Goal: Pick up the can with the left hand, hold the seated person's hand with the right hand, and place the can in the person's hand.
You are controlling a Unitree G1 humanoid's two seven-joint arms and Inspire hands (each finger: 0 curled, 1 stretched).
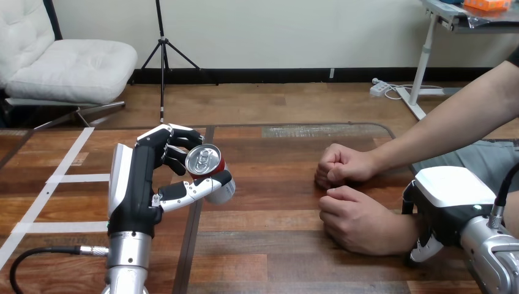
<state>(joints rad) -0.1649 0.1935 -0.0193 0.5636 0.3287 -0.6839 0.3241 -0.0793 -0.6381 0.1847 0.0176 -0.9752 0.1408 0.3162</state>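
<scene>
My left hand (144, 184) is raised at the table's left-middle, with fingers and thumb curled round a red can (208, 173) that has a silver top. The can tilts toward me, off the table. The person's two hands rest as loose fists on the table at right: the far one (339, 165) and the near one (355, 222). My right hand (450, 202) sits over the near hand's wrist at the lower right. Its fingers come down on the far side and its thumb (425, 248) curls in under the near side. The can is about a hand's width left of the person's hands.
The wooden table (275, 245) has white tape strips (67, 179) along its left part. The person's forearm (440, 128) reaches in from the right edge.
</scene>
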